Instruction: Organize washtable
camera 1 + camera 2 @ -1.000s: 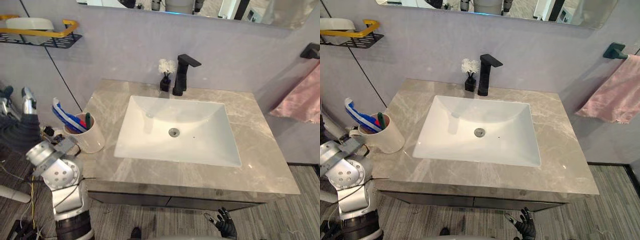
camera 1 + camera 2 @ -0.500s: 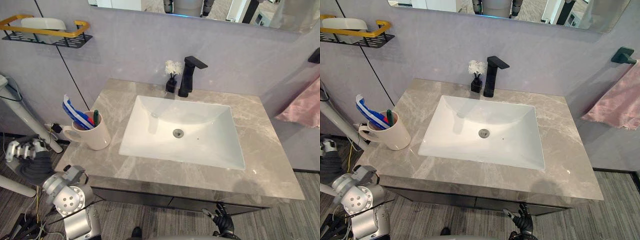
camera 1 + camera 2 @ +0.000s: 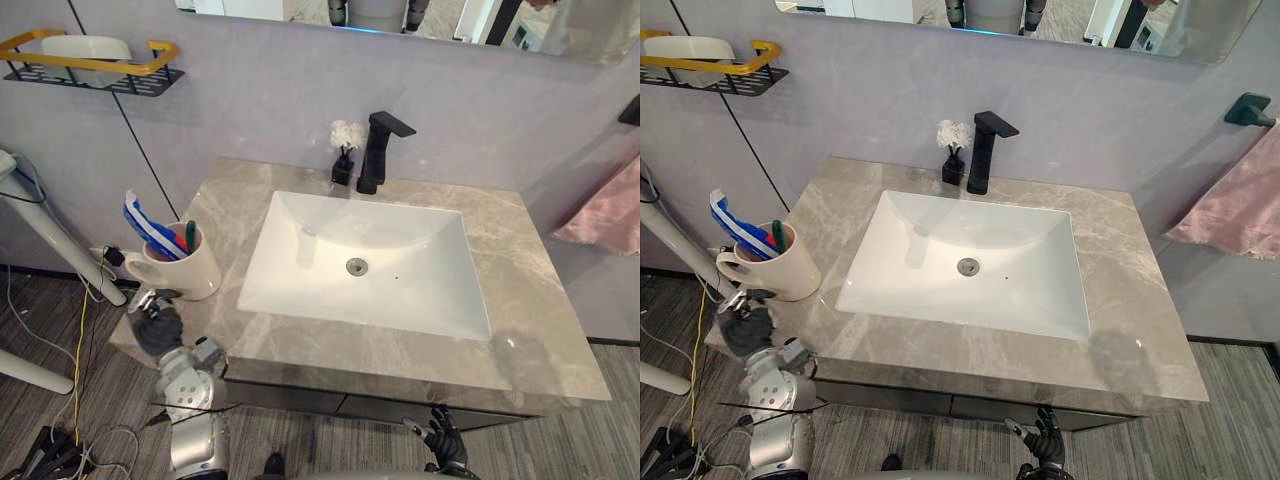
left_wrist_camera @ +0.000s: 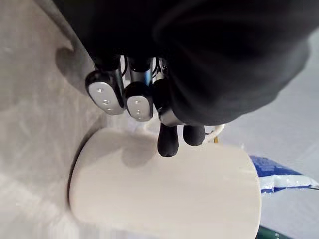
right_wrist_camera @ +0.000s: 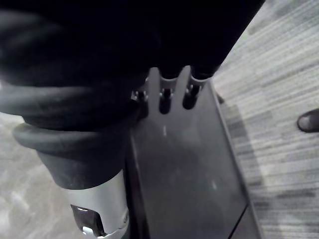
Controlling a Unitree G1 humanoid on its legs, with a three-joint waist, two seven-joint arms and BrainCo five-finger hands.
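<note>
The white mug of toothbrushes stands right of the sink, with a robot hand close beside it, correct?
No: the white mug stands to the left of the sink, as the left eye view shows; the left hand is close beside it.

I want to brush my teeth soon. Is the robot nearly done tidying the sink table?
Done-looking: the sink is empty and the flower vase stands by the faucet. In hand: nothing; the left hand is beside the mug of toothbrushes, not gripping it. The right hand hangs open below the counter. Left: likely the mug.
</note>
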